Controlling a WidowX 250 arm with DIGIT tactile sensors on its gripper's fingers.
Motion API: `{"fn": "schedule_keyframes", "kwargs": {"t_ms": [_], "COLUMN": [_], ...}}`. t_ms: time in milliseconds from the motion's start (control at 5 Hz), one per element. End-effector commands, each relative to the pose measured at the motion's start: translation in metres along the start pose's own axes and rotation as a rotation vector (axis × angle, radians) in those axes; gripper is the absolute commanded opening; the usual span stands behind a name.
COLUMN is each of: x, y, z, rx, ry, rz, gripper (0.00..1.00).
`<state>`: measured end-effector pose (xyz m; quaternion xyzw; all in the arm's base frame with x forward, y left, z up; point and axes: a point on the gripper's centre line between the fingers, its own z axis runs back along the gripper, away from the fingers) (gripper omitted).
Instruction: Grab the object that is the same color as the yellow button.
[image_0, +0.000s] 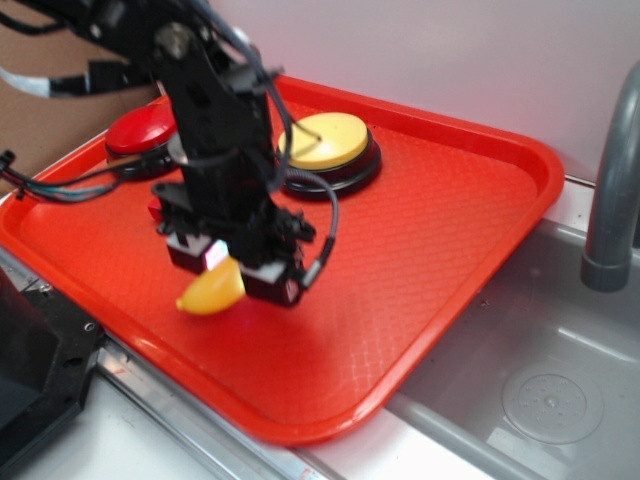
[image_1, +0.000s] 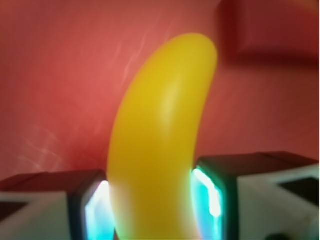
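Observation:
My gripper (image_0: 232, 268) is shut on the yellow toy banana (image_0: 212, 292) and holds it a little above the red tray (image_0: 420, 250), near the tray's front left. In the wrist view the banana (image_1: 160, 140) fills the middle, pinched between both lit fingertips (image_1: 97, 210), its tip pointing away from me. The yellow button (image_0: 326, 140), a pale-yellow dome on a black base, sits at the back of the tray behind my arm.
A red domed button (image_0: 140, 130) stands at the tray's back left. A red block (image_1: 275, 27) lies on the tray, blurred at the wrist view's top right. A grey sink (image_0: 540, 380) with a grey faucet (image_0: 610, 190) lies to the right.

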<state>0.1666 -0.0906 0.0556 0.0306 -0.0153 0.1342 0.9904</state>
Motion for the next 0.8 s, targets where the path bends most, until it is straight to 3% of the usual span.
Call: {"fn": "schedule_keyframes", "kwargs": {"t_ms": [0, 200, 400, 600], "x": [0.050, 0.058, 0.056, 0.057], "y": [0.047, 0.071, 0.086, 0.085], "z": [0.094, 0.127, 0.149, 0.140], "rx": [-0.035, -0.093, -0.103, -0.055], "ry": [-0.040, -0.091, -0.156, -0.124], "rz": [-0.033, 0.058, 0.133, 0.153], "gripper": [0.00, 0.00, 0.00, 0.00]}}
